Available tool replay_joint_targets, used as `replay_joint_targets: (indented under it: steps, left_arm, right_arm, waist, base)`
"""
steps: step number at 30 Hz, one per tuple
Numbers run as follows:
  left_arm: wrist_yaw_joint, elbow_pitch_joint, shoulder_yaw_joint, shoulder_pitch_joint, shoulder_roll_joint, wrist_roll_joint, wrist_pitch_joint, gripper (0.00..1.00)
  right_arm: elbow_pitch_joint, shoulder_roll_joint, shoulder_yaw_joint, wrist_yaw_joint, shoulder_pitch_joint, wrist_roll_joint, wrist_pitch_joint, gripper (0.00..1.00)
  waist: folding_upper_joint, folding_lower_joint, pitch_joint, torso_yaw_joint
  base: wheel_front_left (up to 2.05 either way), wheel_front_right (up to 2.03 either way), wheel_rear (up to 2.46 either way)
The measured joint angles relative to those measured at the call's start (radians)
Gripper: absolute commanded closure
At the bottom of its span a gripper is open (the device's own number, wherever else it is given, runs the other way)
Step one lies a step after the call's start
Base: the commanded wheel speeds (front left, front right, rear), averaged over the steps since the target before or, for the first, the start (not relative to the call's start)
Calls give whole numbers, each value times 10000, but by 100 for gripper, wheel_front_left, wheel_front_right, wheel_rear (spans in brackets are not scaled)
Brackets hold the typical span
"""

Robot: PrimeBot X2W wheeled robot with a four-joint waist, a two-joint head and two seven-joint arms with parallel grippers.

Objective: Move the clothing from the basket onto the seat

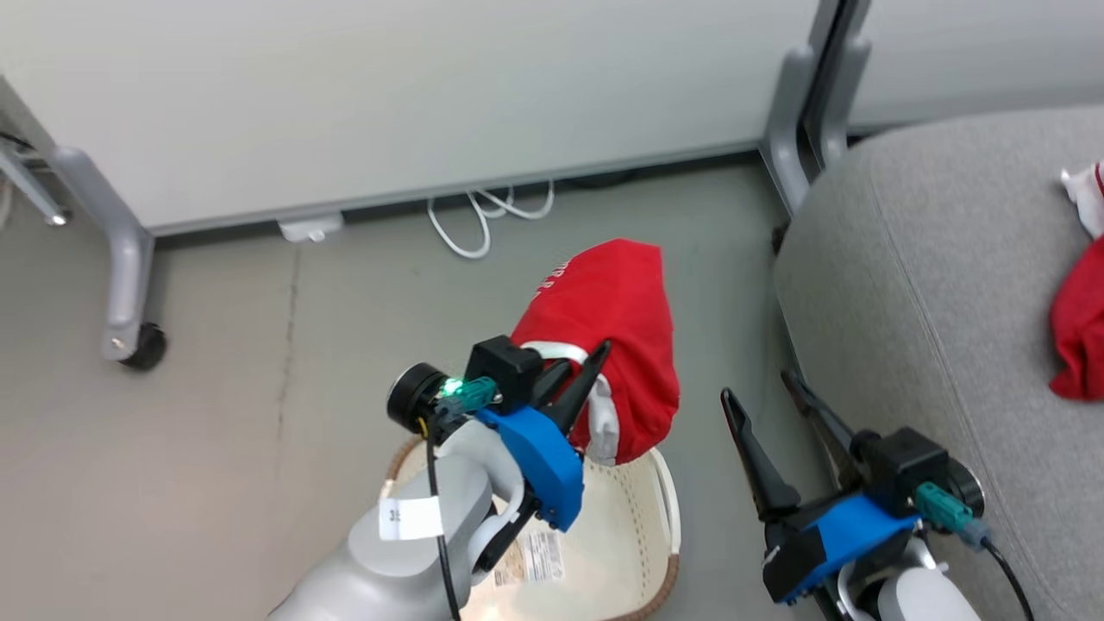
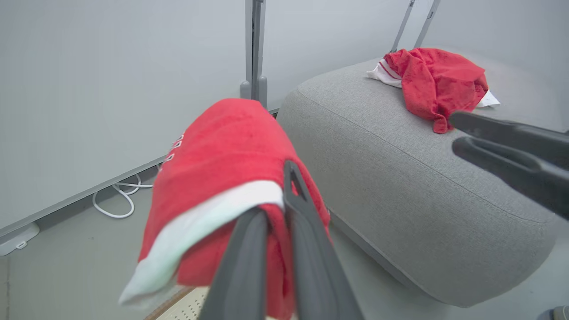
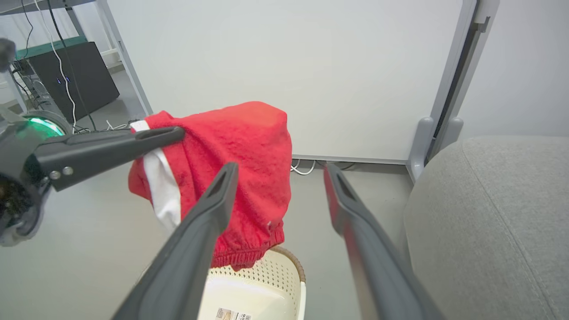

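My left gripper (image 1: 585, 366) is shut on a red garment with white trim (image 1: 617, 310), holding it in the air above the cream basket (image 1: 664, 500); the same garment (image 2: 213, 169) drapes over the left fingers (image 2: 302, 231) in the left wrist view. Its hem hangs just over the basket rim (image 3: 284, 258), and the basket's barcode label (image 3: 231, 314) shows on the bare base. A second red garment with white striped trim (image 2: 438, 80) lies on the grey seat (image 2: 400, 169), at the right edge (image 1: 1078, 319) in the head view. My right gripper (image 1: 772, 392) is open beside the seat (image 1: 931, 285), holding nothing.
A white partition panel (image 1: 388, 95) on castor legs (image 1: 129, 336) stands behind the basket, with a white cable (image 1: 483, 216) on the floor at its foot. A second panel post (image 1: 798, 112) stands by the seat's corner. Grey floor lies to the left.
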Motion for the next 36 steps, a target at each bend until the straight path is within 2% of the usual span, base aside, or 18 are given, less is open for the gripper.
replay_joint_targets:
  steps: [10, 16, 30, 36]
  left_arm:
    - [0, -529, -886, -660, -88, -236, 0, 100]
    - [0, -717, -1256, -1335, -134, -502, 0, 100]
    - [0, -851, -1835, -1695, -173, -1099, 0, 100]
    - [0, -869, -1889, -1721, -176, -1200, 0, 100]
  right_arm:
    - [150, 58, -111, 0, 921, 98, 128, 0]
    - [127, 98, -94, 0, 1106, 134, 203, 0]
    - [69, 163, 284, 0, 1154, 232, 286, 0]
    - [-63, 178, 823, 0, 1031, 412, 293, 0]
  waist:
    - [0, 0, -1479, 602]
    - [0, 1, -2003, 815]
    - [0, 3, -2134, 481]
    - [0, 3, -2065, 332]
  base:
    - [0, 0, 0]
    - [0, 0, 0]
    - [0, 0, 0]
    - [0, 0, 0]
